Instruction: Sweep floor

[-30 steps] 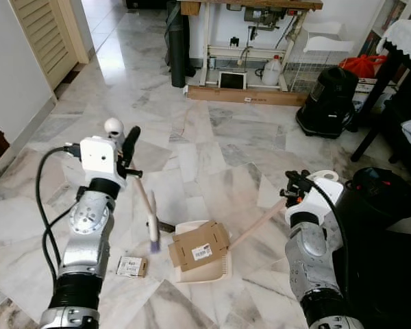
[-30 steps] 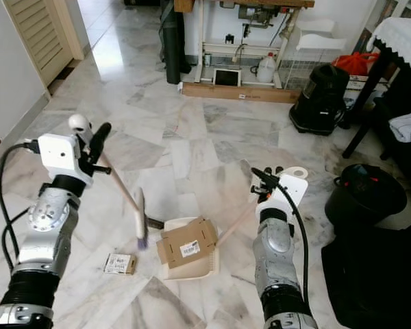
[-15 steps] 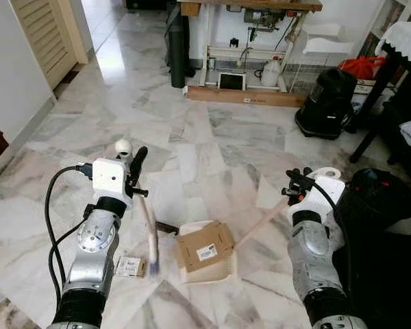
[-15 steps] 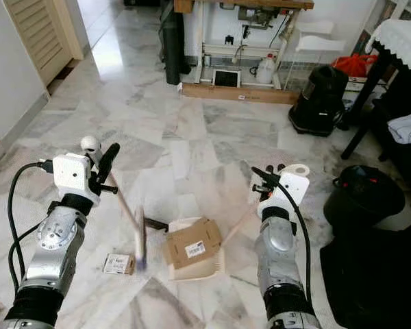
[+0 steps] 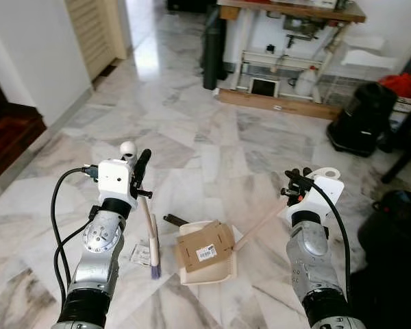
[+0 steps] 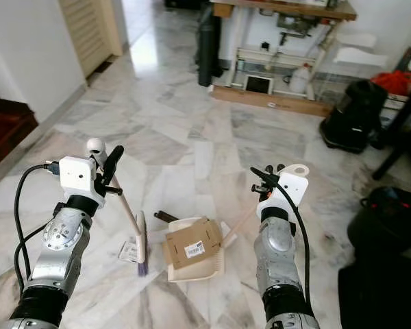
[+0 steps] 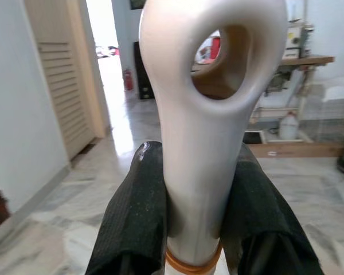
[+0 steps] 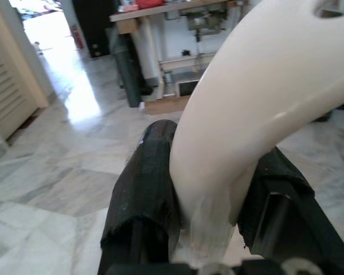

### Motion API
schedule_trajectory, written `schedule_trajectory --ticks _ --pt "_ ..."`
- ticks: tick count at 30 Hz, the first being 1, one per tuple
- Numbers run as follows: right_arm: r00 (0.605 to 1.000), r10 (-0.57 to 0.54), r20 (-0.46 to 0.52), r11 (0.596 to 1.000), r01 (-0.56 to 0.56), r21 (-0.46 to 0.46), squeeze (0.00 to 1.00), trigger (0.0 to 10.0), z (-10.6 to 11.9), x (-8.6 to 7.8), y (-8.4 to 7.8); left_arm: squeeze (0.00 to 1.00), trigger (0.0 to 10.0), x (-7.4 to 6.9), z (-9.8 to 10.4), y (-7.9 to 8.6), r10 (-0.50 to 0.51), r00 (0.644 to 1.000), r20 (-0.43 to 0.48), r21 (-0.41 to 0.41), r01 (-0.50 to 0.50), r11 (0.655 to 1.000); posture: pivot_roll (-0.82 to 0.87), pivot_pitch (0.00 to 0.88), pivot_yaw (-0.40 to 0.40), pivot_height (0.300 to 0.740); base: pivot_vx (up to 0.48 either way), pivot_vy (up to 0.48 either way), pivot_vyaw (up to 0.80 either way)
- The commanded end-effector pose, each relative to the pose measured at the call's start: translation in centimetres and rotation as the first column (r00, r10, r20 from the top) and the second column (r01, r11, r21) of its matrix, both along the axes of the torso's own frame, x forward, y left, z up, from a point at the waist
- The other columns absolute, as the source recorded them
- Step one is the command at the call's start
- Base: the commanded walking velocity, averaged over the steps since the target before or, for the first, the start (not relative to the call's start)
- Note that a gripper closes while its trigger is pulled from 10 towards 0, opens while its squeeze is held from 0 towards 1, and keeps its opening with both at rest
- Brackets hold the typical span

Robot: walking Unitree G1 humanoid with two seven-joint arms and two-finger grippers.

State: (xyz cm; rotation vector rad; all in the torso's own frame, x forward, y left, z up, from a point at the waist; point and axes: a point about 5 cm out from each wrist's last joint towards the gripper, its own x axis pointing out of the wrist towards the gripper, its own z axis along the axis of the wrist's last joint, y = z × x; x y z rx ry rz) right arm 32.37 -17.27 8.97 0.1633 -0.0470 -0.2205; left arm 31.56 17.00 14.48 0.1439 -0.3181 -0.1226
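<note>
left gripper (image 5: 138,179) clamped on the cream handle of a broom (image 5: 151,236); in the left wrist view both black fingers (image 7: 135,223) press the handle just below its hanging loop. the broom slants down to the marble floor (image 5: 212,144), its purple bristles resting beside a small printed packet (image 5: 143,254). right gripper (image 5: 292,186) closed around the pale handle of a dustpan (image 5: 205,260), whose long stick runs down and to the left. the dustpan lies flat between the two arms, just right of the broom head, with a flattened cardboard box (image 5: 204,245) resting in it. far right, a black vacuum cleaner (image 5: 362,123) stands near a table.
</note>
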Motion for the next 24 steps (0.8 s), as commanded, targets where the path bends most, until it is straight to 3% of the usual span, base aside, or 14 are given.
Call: schedule_trajectory --ticks 1,18,24 --pt "0.997 -0.003 0.076 1.000 0.004 -0.006 0.00 10.0 1.78 0.47 -0.09 0.00 10.0 0.29 1.24 -0.46 -0.017 0.998 0.064 0.015 0.016 1.000 0.03 0.000 -0.053 0.740 0.000 0.000 0.56" --pt "0.997 0.010 0.071 1.000 -0.010 -0.005 0.00 10.0 1.78 0.63 0.26 0.00 10.0 0.35 1.36 -0.66 -0.020 0.997 0.069 0.032 0.018 0.999 0.04 0.000 -0.056 0.740 0.000 0.000 0.57" --pt "0.998 0.009 0.069 1.000 -0.009 -0.007 0.00 10.0 1.75 0.63 0.24 0.00 10.0 0.35 1.27 -0.67 -0.019 0.998 0.065 0.036 0.016 0.999 0.04 0.000 -0.056 0.740 0.000 0.000 0.00"
